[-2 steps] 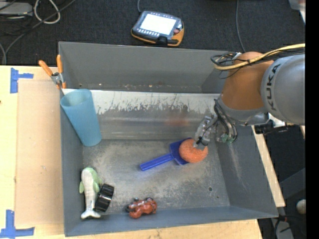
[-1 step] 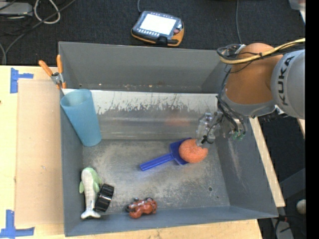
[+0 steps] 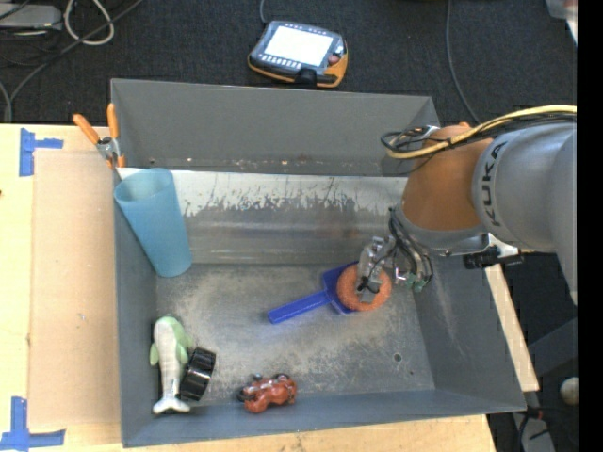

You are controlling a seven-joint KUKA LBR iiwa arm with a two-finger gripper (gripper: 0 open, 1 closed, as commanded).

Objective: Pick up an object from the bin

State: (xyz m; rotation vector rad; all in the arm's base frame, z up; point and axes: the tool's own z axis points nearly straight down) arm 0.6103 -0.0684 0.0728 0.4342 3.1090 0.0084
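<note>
Item 1. Orange round piece [image 3: 358,295]: lies right of the bin's middle, on the floor towards the right wall. It rests against the broad end of the blue scoop. Its exact form is partly hidden by my own metalwork.

Item 2. My pincer [image 3: 375,273]: low in the bin, directly over the upper right part of the orange round piece and seemingly touching it. I cannot tell whether my pincer is spread, pressed together or gripping.

Item 3. Blue scoop [image 3: 300,308]: flat on the floor, handle pointing left and slightly towards the front, head under or beside the orange round piece.

Item 4. My arm [image 3: 528,191]: comes in over the right rim, with its orange cover [image 3: 441,196] above the pincer.

Item 5. Blue cup [image 3: 154,222]: back left corner, tilted, leaning on the left wall of the grey bin [image 3: 283,139]. Well apart from the pincer.

Item 6. White and green toy animal [image 3: 169,351]: front left corner, lying lengthwise.

Item 7. Black wheel [image 3: 197,373]: touching the toy animal's right side.

Item 8. Red toy [image 3: 268,392]: near the front wall, right of the wheel.
</note>
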